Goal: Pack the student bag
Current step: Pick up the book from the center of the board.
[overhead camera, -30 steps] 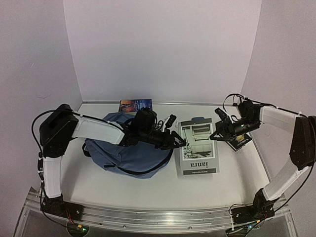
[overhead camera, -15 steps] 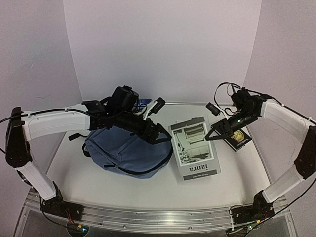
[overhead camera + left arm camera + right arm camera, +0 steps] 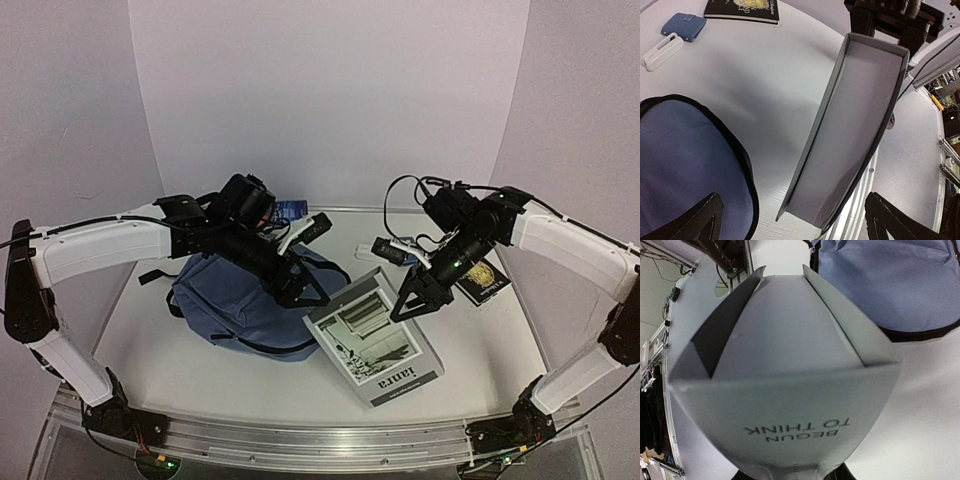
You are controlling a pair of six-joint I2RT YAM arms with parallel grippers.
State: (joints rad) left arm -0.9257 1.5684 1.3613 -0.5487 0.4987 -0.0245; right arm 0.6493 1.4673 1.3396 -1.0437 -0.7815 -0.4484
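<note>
White table (image 3: pixel 200 360), lilac walls. Grey book (image 3: pixel 375 345) pinched at far edge by right gripper (image 3: pixel 412 305), fingertips hidden. Left gripper (image 3: pixel 305 288) splayed wide above student bag (image 3: pixel 225 300).

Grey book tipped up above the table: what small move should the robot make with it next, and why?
Probably swing it a little toward the slate-blue backpack. The right hand grips the raised edge of the grey book, whose other edge is also clear of the table. The open left hand hovers at the backpack's side facing the book, seemingly ready to help.
</note>
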